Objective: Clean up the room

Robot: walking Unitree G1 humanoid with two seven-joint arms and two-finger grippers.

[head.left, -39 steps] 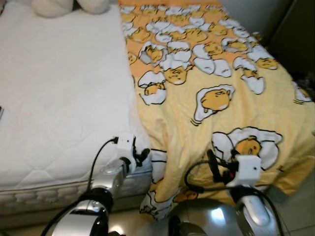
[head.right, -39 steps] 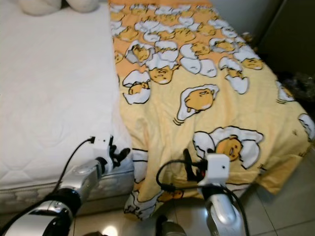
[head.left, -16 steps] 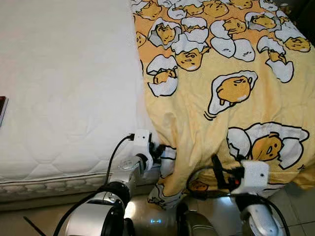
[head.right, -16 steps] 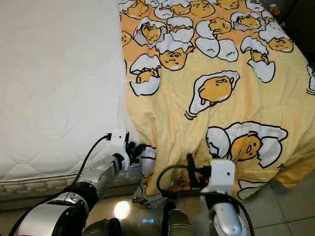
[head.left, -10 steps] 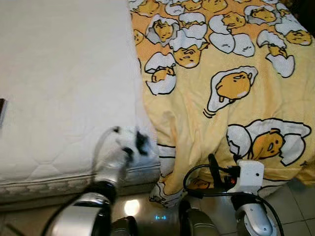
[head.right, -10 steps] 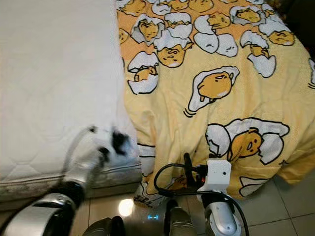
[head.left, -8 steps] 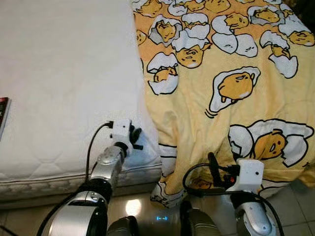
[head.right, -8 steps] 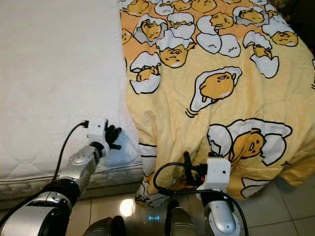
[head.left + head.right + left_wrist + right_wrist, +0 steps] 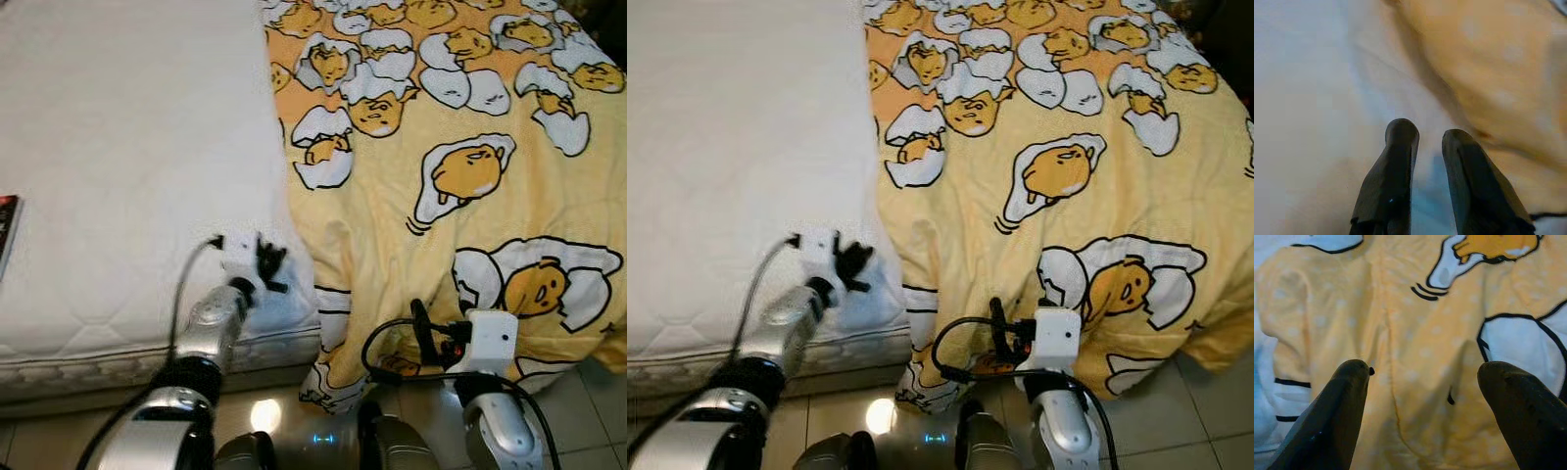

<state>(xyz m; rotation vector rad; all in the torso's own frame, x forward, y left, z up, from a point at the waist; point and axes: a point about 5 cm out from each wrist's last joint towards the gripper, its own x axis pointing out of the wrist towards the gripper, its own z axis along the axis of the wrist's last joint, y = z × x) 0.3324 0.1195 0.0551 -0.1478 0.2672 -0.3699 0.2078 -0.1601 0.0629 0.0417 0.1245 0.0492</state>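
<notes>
Since half a second ago the left gripper [image 9: 266, 264] has edged a little closer to the yellow blanket [image 9: 460, 196] and shows motion blur; the head camera view is nearly unchanged. Left gripper now sits over the bare white mattress [image 9: 127, 166], near the mattress's front edge and just beside the blanket's left border. In the left wrist view its two black fingers [image 9: 1393, 171] stand a narrow gap apart with nothing between them, white quilted fabric under them and the blanket's yellow edge just ahead.

Blanket, printed with egg-yolk cartoon figures, covers the right half of the mattress and hangs over its front edge toward the tiled floor [image 9: 588, 411]; a crumpled fold [image 9: 921, 377] droops at the lower left corner of the blanket.

Right gripper [image 9: 421, 333] is low, in front of the blanket's hanging front edge. In the right wrist view its fingers [image 9: 1337, 416] are spread wide, holding nothing, the blanket's printed cloth close in front of them.

Corner of a dark book [image 9: 6, 225] lies on the mattress, well apart from the blanket, at the far left.
</notes>
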